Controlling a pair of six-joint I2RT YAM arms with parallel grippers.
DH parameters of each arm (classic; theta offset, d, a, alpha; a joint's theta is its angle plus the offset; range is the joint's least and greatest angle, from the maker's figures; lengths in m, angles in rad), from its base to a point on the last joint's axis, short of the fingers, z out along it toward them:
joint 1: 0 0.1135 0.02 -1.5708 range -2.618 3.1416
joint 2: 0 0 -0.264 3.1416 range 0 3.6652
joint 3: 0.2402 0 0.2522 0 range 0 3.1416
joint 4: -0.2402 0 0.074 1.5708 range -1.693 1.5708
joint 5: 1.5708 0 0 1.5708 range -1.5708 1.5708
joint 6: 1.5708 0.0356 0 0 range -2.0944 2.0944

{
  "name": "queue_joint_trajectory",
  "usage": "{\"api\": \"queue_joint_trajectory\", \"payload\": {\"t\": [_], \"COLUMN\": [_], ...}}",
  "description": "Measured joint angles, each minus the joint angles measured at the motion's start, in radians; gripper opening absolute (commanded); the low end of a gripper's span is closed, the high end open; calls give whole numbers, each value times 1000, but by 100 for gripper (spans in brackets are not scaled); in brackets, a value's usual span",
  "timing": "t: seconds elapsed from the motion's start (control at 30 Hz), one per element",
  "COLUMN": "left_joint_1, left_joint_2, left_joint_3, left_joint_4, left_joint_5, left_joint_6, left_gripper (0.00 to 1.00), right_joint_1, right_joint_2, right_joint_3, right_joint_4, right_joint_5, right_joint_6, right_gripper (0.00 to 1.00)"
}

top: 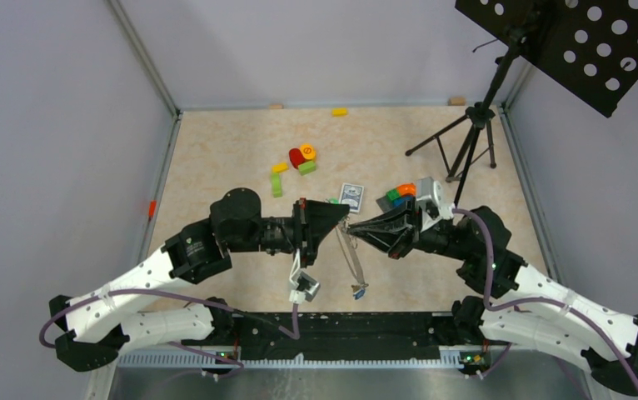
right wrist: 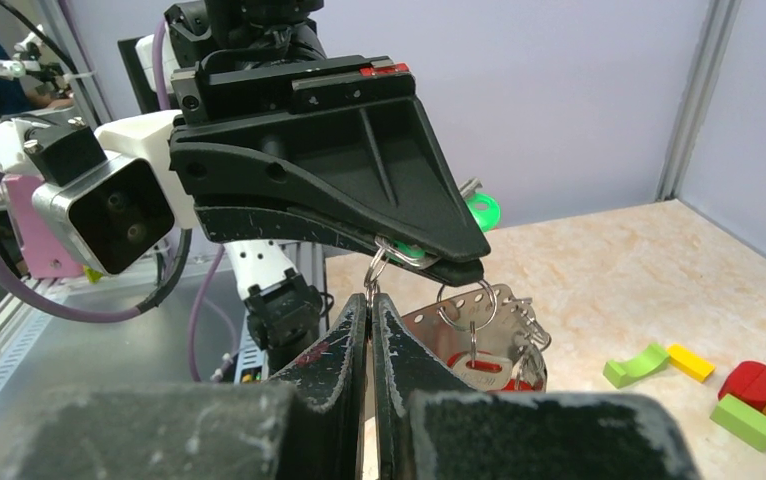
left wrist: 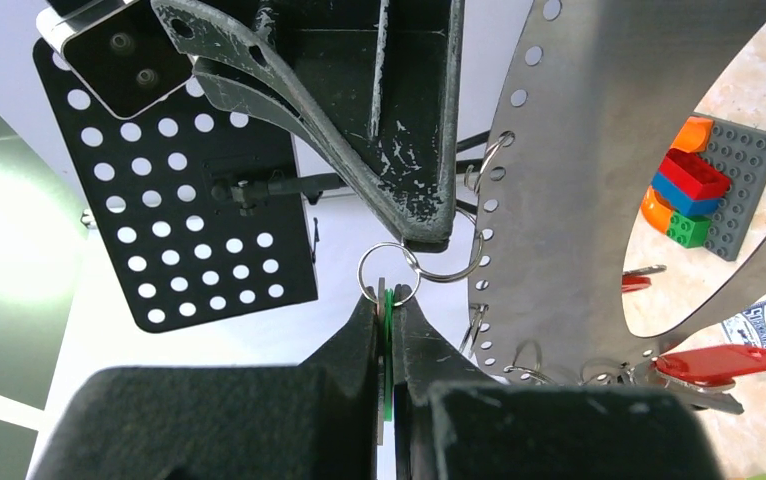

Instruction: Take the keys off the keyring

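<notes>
Above the table's [top: 216,158] middle, the left gripper [top: 343,214] clenches one green-tagged key [left wrist: 387,335], the right gripper [top: 357,227] pinches one small ring [right wrist: 376,262], and one keyring [left wrist: 579,150] dangles below them.

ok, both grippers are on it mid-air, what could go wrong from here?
1. Left gripper and right gripper tips almost touch at the split ring; a twist could clash them or slip the green tag.
2. The keyring and red key hang in mid-air; a lost grip drops them.

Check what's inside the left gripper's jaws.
A green tag edge-on between the fingers, a small ring at their tips. The fingers cover the rest of it.
</notes>
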Motion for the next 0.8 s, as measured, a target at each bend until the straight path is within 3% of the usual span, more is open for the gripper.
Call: {"api": "queue_joint_trajectory", "payload": {"t": [0.8], "left_joint_1": [-1], "left_joint_2": [-36], "left_joint_3": [-72], "left_joint_4": [63], "left_joint_5": [-21], "left_joint_6": [-34], "left_gripper": [0], "right_joint_1": [0], "right_joint_2": [-45], "right_joint_3": [-59], "right_joint_4": [124], "right_joint_5": [97], "right_joint_6": [110], "right_gripper": [0]}}
